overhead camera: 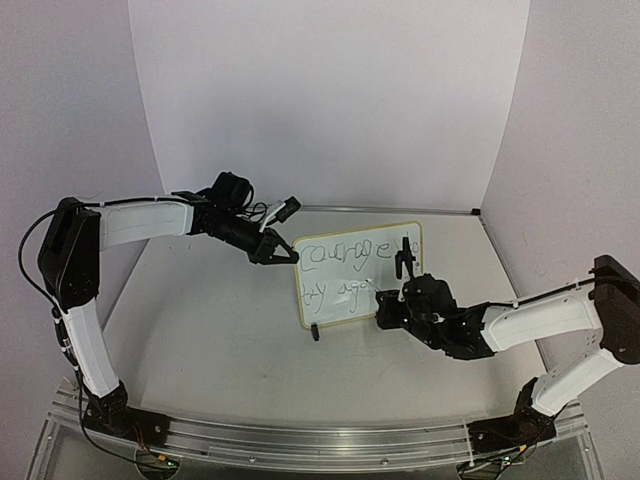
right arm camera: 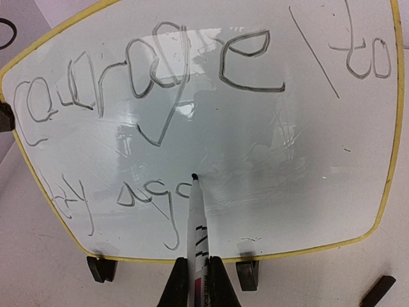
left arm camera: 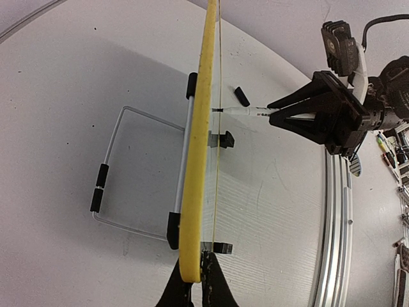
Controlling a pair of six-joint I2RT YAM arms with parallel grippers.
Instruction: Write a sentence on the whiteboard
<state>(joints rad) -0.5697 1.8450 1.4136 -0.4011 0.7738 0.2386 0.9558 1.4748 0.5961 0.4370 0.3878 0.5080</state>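
Two black two-finger end effectors work at one small rectangular whiteboard (overhead camera: pixel 345 305) of glossy white material, with rounded corners and a thin pale-yellow rim. It stands near-upright at the middle of the matte white surface (overhead camera: pixel 200 330). Seen edge-on from the left wrist, the rim is a narrow yellow band. Two small black clip feet (right arm camera: pixel 99 268) grip the lower rim and rest on the surface. A thin bent metal wire frame (left arm camera: pixel 108 153) with short black sleeves lies behind the panel.

The handwritten sentence (overhead camera: pixel 345 254) is thin dark marker script in two lines. The upper line reads "courage", then a long slanted stroke, then "to" by the right corner. The lower line reads roughly "try ag" plus one more rounded letter. Soft reflections and faint smears show on the shiny face below the script.

The left end effector (overhead camera: pixel 275 250) is clenched on the board's left rim, its fingers pinching the yellow edge. The right end effector (right arm camera: pixel 195 284) is clenched around a slim white marker pen (right arm camera: pixel 197 236) with black printing on its barrel. The pen's dark tip touches the board just right of the last letter of the lower line. A small black oblong piece (right arm camera: pixel 377 291) lies on the surface near the board's lower right corner; what it is cannot be told.
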